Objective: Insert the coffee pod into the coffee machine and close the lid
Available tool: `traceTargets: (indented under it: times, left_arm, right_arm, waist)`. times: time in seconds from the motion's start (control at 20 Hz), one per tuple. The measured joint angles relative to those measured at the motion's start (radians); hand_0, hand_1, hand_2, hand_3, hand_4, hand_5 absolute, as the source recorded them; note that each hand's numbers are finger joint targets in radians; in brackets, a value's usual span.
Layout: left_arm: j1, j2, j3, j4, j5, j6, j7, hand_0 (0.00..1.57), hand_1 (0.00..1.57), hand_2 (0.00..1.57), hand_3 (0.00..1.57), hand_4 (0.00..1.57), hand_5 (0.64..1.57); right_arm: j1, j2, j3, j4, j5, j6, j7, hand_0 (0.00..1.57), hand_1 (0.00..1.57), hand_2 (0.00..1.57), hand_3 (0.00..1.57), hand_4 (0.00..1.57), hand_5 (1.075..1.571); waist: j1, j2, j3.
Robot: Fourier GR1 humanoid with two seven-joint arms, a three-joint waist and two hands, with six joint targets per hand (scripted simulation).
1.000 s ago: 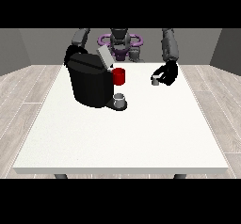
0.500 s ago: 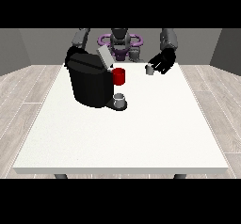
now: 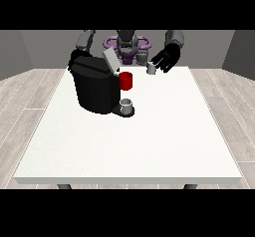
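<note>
The black coffee machine [image 3: 95,89] stands on the left half of the white table [image 3: 149,141], with its grey lid [image 3: 110,60] tilted up and open. A red part [image 3: 126,80] sticks out of its front, above a small grey cup [image 3: 127,105] on the drip tray. The hand at the view's right [image 3: 168,58] hovers above the table's far edge, right of the machine. It pinches a small grey coffee pod [image 3: 151,69] at its fingertips. The hand at the view's left [image 3: 75,58] sits behind the machine's top corner, mostly hidden.
The robot's torso [image 3: 127,44] is behind the table's far edge. White tabletop stretches in front of and to the right of the machine, bounded by the near edge.
The hand at the view's right has lifted the pod off the table and carried it up and leftward, closer to the machine's open lid. The machine and the other arm stayed put.
</note>
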State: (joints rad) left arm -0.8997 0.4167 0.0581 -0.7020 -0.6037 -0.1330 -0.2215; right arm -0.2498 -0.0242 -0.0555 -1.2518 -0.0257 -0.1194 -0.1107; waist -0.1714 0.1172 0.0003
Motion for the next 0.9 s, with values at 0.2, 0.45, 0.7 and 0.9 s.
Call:
traceTargets:
  times: [0.2,0.45,0.7,0.9]
  left_arm:
    - [-0.075,0.015,0.022,0.001,-0.002,-0.006,0.047,1.27,1.27,1.31,1.24,0.51,1.571]
    - [-0.158,0.041,0.064,0.02,0.011,-0.011,0.085,1.28,1.28,1.33,1.27,0.48,1.571]
    - [-0.19,0.047,0.073,0.044,0.003,-0.005,0.097,1.28,1.28,1.33,1.26,0.52,1.571]
    - [-0.222,0.041,0.071,0.044,-0.007,-0.001,0.117,1.26,1.26,1.3,1.24,0.49,1.571]
  right_arm:
    - [-0.032,0.003,0.003,-0.006,-0.006,0.004,0.009,0.0,0.0,0.0,0.0,0.49,1.571]
    - [-0.055,0.011,0.029,-0.038,0.0,0.013,0.006,0.0,0.0,0.0,0.0,0.49,1.571]
    - [-0.064,0.017,0.067,-0.098,0.021,-0.018,0.072,0.0,0.0,0.0,0.0,0.51,1.571]
    - [-0.064,0.004,0.056,-0.1,0.015,-0.014,0.063,0.0,0.0,0.0,0.0,0.55,1.571]
  waist:
    - [-0.03,0.024,-0.0001]
    - [-0.078,0.058,-0.0003]
    - [-0.116,0.06,-0.0004]
    - [-0.124,0.08,0.0]
